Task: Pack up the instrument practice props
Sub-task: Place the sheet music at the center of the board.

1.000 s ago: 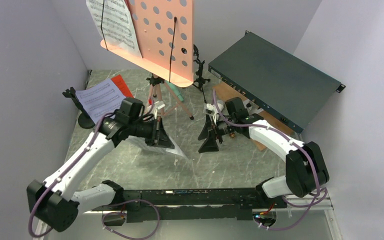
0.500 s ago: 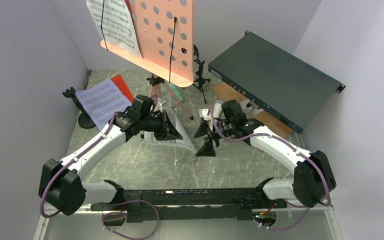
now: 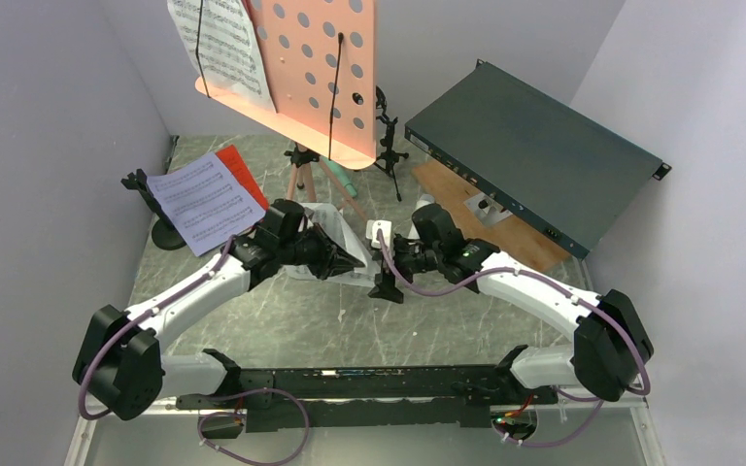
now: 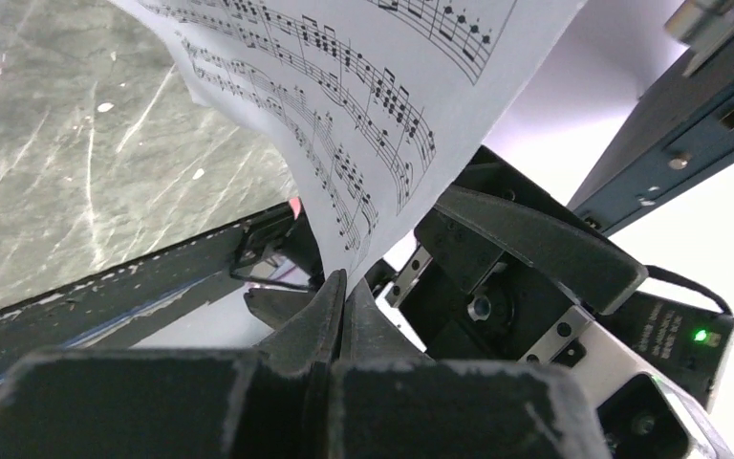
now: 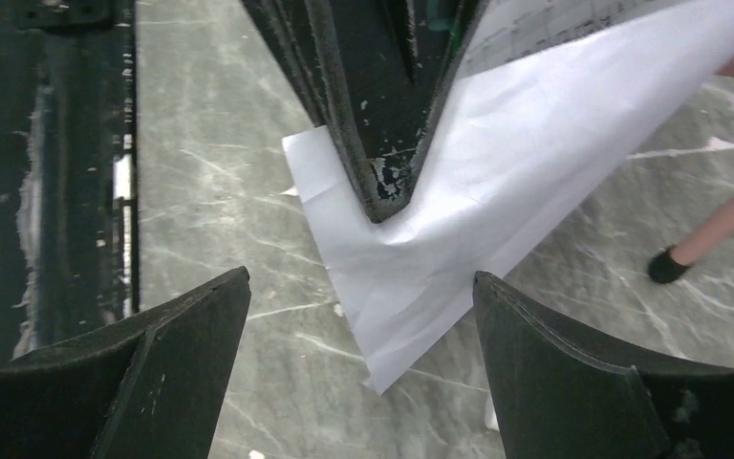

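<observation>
Left wrist view: the left gripper [image 4: 342, 287] pinches the white page [image 4: 363, 105]; the right gripper [image 5: 361, 282], fingers spread, is near it.

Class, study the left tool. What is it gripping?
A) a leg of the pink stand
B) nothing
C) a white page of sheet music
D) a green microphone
C: the left tool is shut on the edge of the white page, whose printed notes show just above its tips.
</observation>
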Controlling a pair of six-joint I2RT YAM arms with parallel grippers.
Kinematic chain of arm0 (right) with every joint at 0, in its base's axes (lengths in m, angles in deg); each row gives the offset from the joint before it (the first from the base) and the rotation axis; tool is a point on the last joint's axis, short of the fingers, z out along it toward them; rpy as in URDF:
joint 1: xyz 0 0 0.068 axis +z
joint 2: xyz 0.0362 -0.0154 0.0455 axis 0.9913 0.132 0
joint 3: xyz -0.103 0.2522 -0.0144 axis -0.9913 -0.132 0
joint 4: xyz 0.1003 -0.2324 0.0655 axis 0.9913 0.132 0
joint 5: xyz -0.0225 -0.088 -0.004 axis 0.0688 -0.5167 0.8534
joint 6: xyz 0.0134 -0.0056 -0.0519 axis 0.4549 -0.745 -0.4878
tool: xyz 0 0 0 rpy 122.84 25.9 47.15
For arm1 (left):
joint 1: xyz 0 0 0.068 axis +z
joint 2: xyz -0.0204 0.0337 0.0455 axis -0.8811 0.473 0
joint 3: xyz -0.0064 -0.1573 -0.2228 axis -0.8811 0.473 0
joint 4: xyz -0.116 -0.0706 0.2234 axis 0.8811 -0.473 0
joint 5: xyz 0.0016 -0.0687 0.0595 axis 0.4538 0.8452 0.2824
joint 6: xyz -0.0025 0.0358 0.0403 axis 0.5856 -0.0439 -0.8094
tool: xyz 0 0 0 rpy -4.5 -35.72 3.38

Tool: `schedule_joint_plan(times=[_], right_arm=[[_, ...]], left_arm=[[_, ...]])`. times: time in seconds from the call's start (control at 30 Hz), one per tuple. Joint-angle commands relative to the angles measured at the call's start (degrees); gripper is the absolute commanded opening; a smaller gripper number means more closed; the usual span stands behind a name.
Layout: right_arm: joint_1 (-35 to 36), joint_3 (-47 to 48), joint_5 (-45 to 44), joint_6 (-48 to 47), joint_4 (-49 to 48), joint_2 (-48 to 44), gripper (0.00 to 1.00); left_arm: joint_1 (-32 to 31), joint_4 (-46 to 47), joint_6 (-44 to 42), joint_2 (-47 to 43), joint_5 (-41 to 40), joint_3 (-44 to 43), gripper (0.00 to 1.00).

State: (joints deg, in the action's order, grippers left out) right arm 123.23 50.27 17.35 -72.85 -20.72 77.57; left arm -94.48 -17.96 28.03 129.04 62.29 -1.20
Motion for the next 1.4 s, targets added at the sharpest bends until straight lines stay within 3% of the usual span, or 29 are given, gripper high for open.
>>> schedule_joint_plan(times=[0.0, 0.07, 0.23, 0.43, 0.57, 0.63, 0.7, 0.77, 0.93, 1.1, 1.37], right_arm=[[0.96, -0.48, -9.75, 0.86, -4.94, -1.01, 0.89], [1.09, -0.71, -12.79, 1.71, -6.12, -1.01, 0.87], [1.43, -1.09, -16.40, 3.68, -8.75, -0.44, 0.69], [1.72, -1.29, -19.17, 6.53, -11.14, 0.28, 0.43], [1.19, -1.29, -18.61, 11.22, -13.06, 1.53, 0.14], [0.46, -1.17, -17.76, 13.44, -13.66, 2.26, 0.02], [-0.69, -1.32, -16.37, 15.88, -14.36, 2.73, 0.00], [-2.04, -1.29, -14.44, 17.87, -14.69, 2.80, 0.00], [-7.30, -1.51, -6.54, 23.73, -15.84, 2.36, 0.00], [-13.35, -2.22, 5.83, 31.81, -18.69, 1.26, 0.00], [-17.77, -3.34, 20.68, 48.27, -27.76, -0.08, 0.00]], left_arm=[[-0.57, 7.96, 10.64, -2.54, -2.90, 1.26, 0.00], [-0.88, 8.58, 11.49, -2.50, -2.93, 1.12, 0.00], [-1.13, 12.26, 13.22, -2.30, -3.50, 2.98, 0.00], [-1.13, 19.91, 16.47, -3.03, -4.02, 6.89, 0.14], [-1.13, 21.60, 16.24, -4.15, -4.57, 8.05, 0.23], [-1.13, 22.00, 15.58, -5.19, -5.36, 8.68, 0.34], [-1.02, 21.03, 14.93, -6.90, -6.61, 9.57, 0.56], [-1.00, 19.31, 14.23, -9.03, -8.15, 10.21, 0.72], [0.19, 12.63, 10.35, -14.76, -10.64, 11.81, 0.97], [1.25, 8.83, -0.23, -21.02, -14.22, 14.42, 1.00], [1.68, 21.89, -18.22, -28.91, -12.31, 25.02, 0.99]])
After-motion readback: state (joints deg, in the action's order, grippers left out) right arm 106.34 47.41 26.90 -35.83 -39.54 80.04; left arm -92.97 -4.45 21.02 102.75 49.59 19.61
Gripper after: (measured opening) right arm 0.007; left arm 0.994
